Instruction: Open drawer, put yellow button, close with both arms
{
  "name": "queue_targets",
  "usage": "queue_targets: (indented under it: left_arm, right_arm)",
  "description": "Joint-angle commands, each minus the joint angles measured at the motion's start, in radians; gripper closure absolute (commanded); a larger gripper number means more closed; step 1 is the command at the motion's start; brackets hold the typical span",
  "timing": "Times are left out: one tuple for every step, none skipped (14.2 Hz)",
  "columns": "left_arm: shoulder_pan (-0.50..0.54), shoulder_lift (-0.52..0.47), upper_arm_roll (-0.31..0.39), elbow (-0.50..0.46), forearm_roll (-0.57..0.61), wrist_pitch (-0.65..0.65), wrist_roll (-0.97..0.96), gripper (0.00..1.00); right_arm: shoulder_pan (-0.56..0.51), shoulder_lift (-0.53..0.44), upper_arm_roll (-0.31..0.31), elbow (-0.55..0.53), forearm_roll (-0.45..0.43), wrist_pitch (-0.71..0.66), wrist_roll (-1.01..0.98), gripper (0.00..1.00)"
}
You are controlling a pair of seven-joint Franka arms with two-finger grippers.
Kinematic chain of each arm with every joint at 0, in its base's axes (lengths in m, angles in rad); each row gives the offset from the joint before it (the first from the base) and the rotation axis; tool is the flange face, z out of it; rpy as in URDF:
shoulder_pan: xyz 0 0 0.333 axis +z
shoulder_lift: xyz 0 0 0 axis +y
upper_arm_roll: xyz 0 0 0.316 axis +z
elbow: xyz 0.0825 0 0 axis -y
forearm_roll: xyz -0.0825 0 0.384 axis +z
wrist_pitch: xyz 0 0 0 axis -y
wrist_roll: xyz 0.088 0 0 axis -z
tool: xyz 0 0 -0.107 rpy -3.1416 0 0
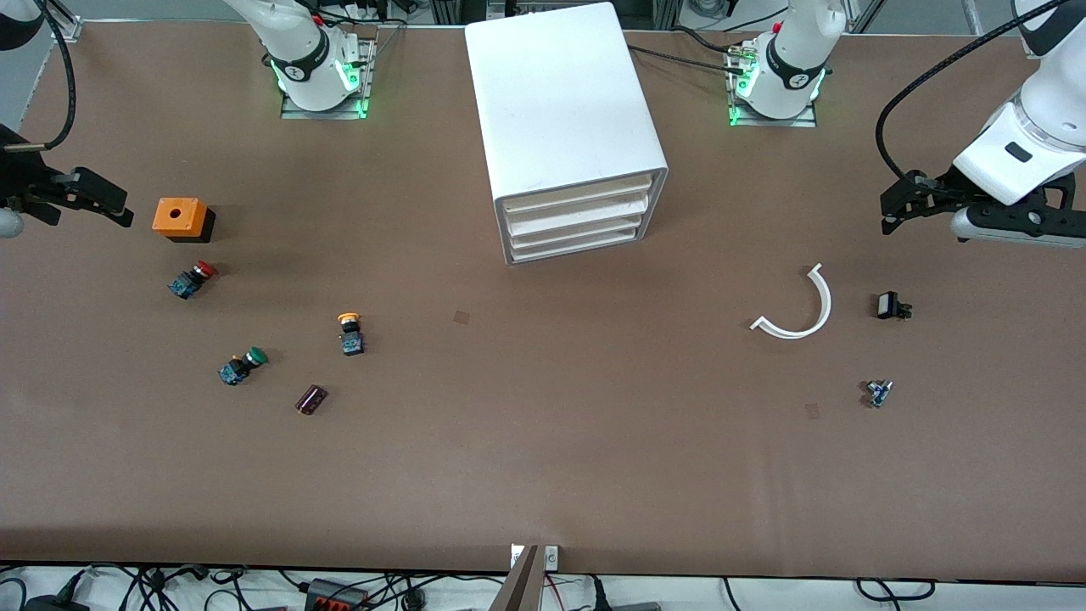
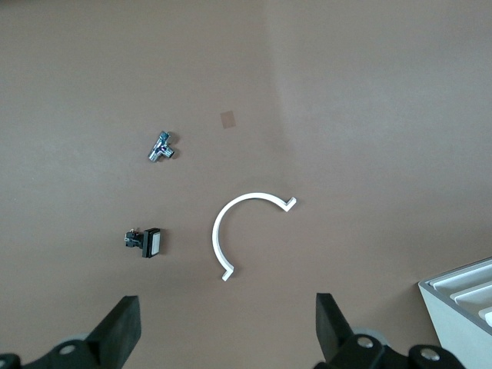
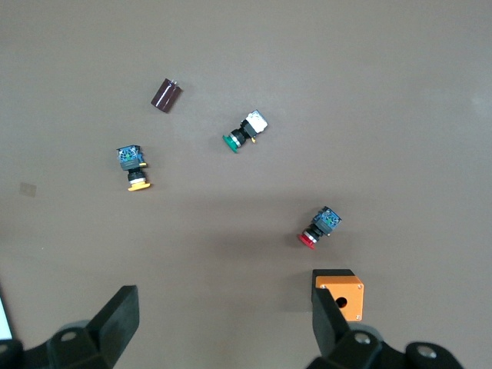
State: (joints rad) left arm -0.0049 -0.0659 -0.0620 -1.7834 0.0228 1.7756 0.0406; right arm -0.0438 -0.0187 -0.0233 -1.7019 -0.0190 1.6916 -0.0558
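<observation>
The white cabinet (image 1: 567,119) stands mid-table near the arms' bases, and its top drawer (image 1: 581,193) is closed flush like the three below it. A corner of the cabinet (image 2: 461,304) shows in the left wrist view. The yellow button (image 1: 349,333) lies on its side on the table toward the right arm's end, nearer the front camera than the cabinet; the right wrist view also shows the yellow button (image 3: 134,169). My right gripper (image 1: 93,199) hangs open and empty beside the orange box. My left gripper (image 1: 901,202) hangs open and empty over the left arm's end of the table. The left gripper (image 2: 228,323) and right gripper (image 3: 227,319) hold nothing.
An orange box (image 1: 178,218), a red-capped button (image 1: 192,279), a green-capped button (image 1: 243,366) and a dark cylinder (image 1: 311,399) lie around the yellow button. Toward the left arm's end lie a white curved piece (image 1: 797,310), a small black switch (image 1: 891,305) and a tiny blue-silver part (image 1: 878,392).
</observation>
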Motion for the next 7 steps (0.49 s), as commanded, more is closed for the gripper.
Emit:
queue_targets:
  left_arm:
    - [0.014, 0.015, -0.015, 0.03, 0.006, -0.021, -0.002, 0.0]
    - [0.014, 0.015, -0.015, 0.03, 0.006, -0.021, -0.002, 0.0]
    - [0.014, 0.014, -0.015, 0.03, 0.006, -0.021, -0.002, 0.0]
    - [0.014, 0.014, -0.016, 0.03, 0.006, -0.021, -0.002, 0.0]
    - [0.014, 0.014, -0.015, 0.03, 0.006, -0.021, -0.004, 0.0]
    - [0.014, 0.015, -0.015, 0.03, 0.006, -0.021, -0.004, 0.0]
    - [0.014, 0.014, -0.015, 0.03, 0.006, -0.021, -0.004, 0.0]
  right_arm:
    - [-0.007, -0.017, 0.013, -0.021, -0.015, 0.016, -0.001, 0.0]
    - [-0.007, -0.017, 0.013, -0.019, -0.015, 0.016, -0.002, 0.0]
    - [-0.008, -0.015, 0.013, -0.019, -0.015, 0.014, -0.002, 0.0]
    - [-0.008, -0.012, 0.013, -0.019, -0.015, 0.013, -0.002, 0.0]
    - [-0.008, -0.006, 0.013, -0.018, -0.013, 0.013, -0.002, 0.0]
    - [-0.008, 0.002, 0.013, -0.018, -0.013, 0.013, -0.002, 0.0]
    - [-0.007, 0.008, 0.013, -0.016, -0.015, 0.011, -0.002, 0.0]
